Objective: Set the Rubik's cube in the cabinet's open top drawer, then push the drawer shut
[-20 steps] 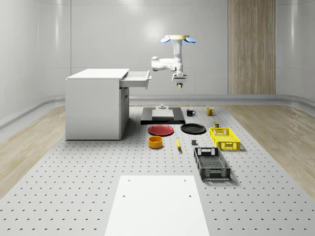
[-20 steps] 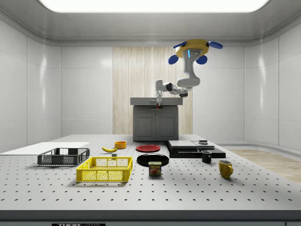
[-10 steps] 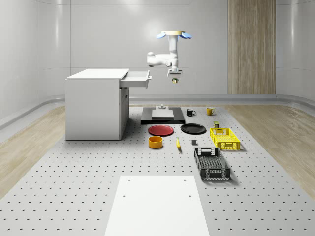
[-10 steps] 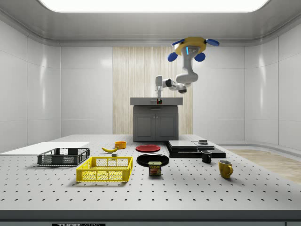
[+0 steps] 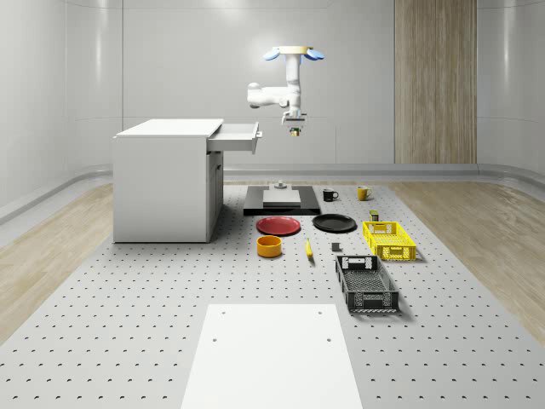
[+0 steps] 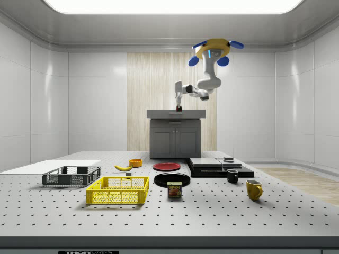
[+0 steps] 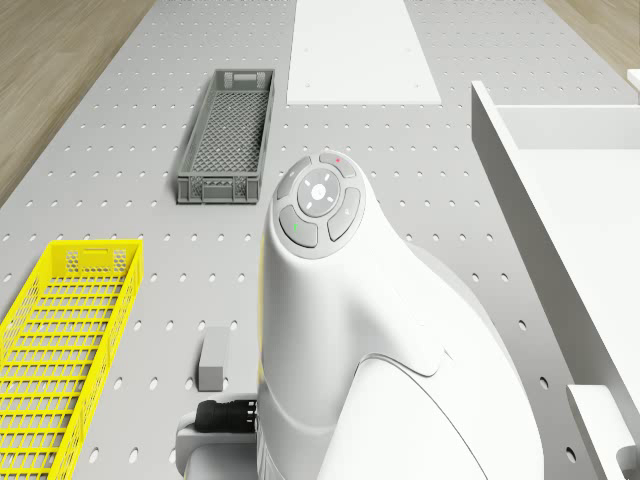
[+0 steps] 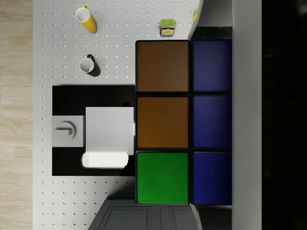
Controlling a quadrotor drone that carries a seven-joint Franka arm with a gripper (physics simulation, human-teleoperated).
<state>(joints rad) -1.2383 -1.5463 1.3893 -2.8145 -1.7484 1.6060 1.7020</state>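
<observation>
I hover in the air beyond the front of the white cabinet (image 5: pixel 166 179), with the drone body (image 5: pixel 292 53) higher than the cabinet top. Its top drawer (image 5: pixel 235 136) stands pulled out. My gripper (image 5: pixel 295 129) hangs off the drawer's front, about level with its rim, at the whole-scene view's right of it. It is shut on the Rubik's cube (image 5: pixel 295 133). In the wrist view the cube (image 8: pixel 183 124) sits close up, showing orange, green and blue faces. From the side, the gripper (image 6: pixel 179 108) sits just above the cabinet (image 6: pixel 175 135).
Under the arm lies a black platform (image 5: pixel 281 201) with a white block. Nearby on the floor plate: red plate (image 5: pixel 278 225), black plate (image 5: pixel 334 222), orange bowl (image 5: pixel 269 246), banana (image 5: pixel 308 248), yellow crate (image 5: pixel 389 239), black crate (image 5: pixel 366 283), two mugs (image 5: pixel 329 194), a can (image 6: pixel 174 189).
Drone, arm and gripper have moved up and toward the whole-scene view's left, closer to the open drawer, with the cube still held.
</observation>
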